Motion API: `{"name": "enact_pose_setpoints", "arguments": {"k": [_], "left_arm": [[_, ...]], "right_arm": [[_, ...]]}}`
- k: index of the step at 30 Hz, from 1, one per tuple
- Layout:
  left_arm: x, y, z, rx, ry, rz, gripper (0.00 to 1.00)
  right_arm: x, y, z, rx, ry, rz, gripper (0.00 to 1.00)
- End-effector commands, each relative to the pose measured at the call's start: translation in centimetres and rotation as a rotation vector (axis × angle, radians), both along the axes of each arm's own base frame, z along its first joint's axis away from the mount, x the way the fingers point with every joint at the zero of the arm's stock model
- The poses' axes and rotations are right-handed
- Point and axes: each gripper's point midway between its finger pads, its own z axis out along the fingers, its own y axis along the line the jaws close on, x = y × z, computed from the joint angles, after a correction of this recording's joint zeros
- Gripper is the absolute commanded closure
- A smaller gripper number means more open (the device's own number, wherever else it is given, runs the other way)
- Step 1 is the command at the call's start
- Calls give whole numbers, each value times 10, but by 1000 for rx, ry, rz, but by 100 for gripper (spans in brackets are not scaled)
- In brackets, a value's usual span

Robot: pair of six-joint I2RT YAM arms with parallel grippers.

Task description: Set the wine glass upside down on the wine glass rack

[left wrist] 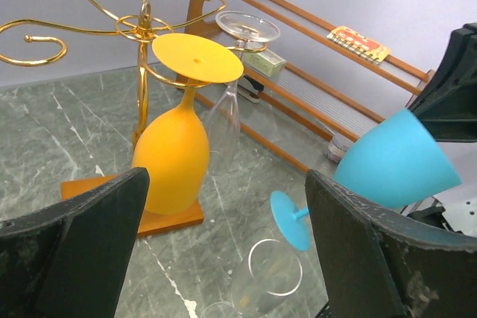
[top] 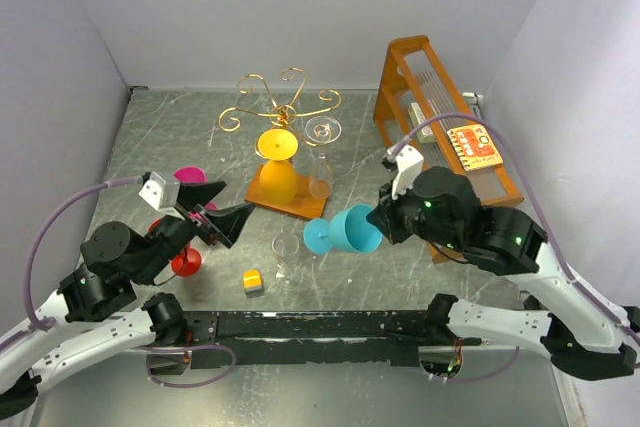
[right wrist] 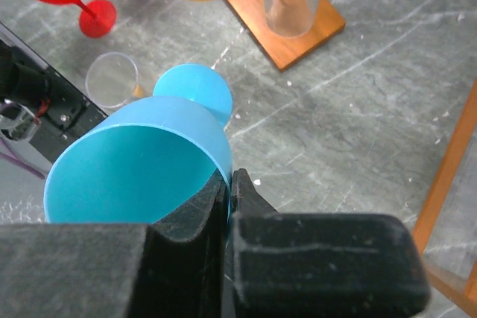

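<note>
Wine glass [top: 348, 229], blue, is being clamped at its rim by the right gripper [top: 383, 219] over the table's middle, its long axis slanting, foot toward the left edge, with the wine glass rack [top: 297, 202] standing beyond toward the far edge and the left gripper [top: 225, 209] being held agape, empty.

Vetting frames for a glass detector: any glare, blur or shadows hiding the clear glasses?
Top external: even soft light, faint shadows; the clear glass on the wine glass rack barely stands out from the marbled table. Left wrist: background sharp; the left gripper has dark fingers with soft edges. Right wrist: the right gripper and blue wine glass block the lower half; no blown glare.
</note>
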Motion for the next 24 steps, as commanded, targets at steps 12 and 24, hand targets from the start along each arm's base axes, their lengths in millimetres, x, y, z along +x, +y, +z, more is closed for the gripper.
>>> {"name": "enact_pose_setpoints", "arguments": {"k": [12, 24], "left_arm": [[-37, 12, 95, -396, -45, -153, 3], [-18, 20, 129, -695, 28, -84, 7]], "right_arm": [[-24, 7, 158, 600, -472, 184, 100], [-4, 26, 228, 850, -715, 142, 100]]}}
